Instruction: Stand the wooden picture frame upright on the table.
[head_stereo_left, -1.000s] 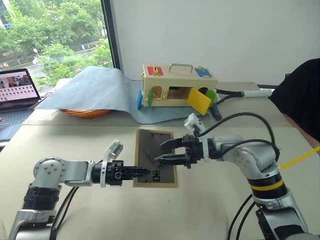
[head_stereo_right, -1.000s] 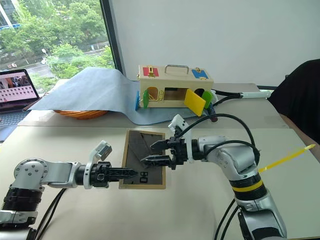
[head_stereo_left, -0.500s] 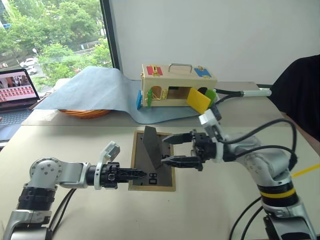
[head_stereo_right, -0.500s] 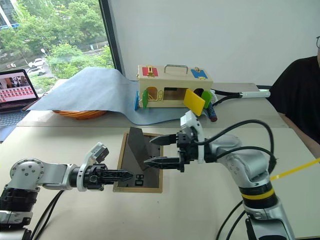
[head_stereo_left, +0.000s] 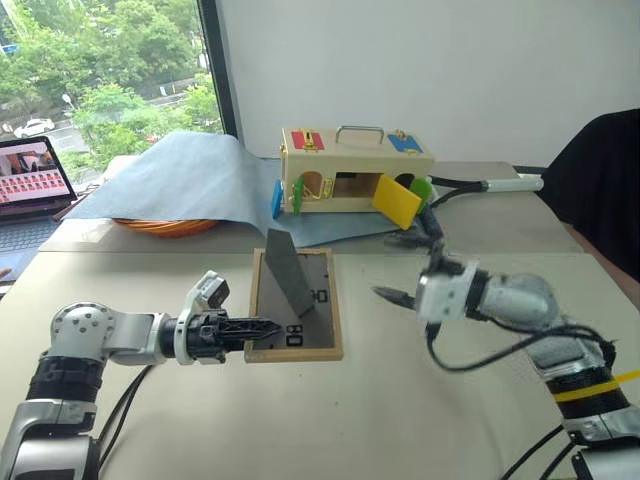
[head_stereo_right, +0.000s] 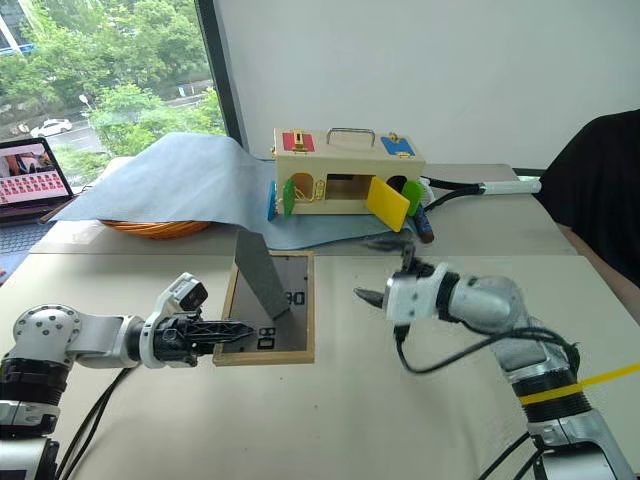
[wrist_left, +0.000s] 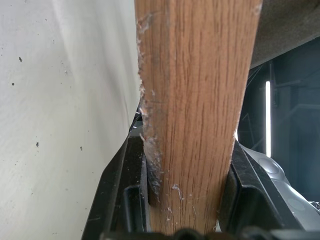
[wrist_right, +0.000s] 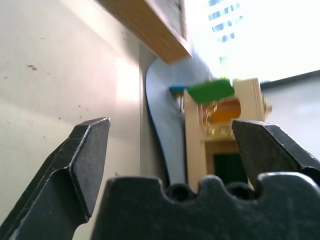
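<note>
One wooden picture frame (head_stereo_left: 295, 310), back up, stand raised: near-left corner pinched in my left claw (head_stereo_left: 268, 327); my right claw (head_stereo_left: 392, 296) spread, at its three o'clock, apart.

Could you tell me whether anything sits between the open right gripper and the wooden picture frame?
Nothing visible does. The right gripper hovers open, with bare table between it and the wooden picture frame. The left gripper grips the frame's opposite edge; the stand sticks up from its back.
</note>
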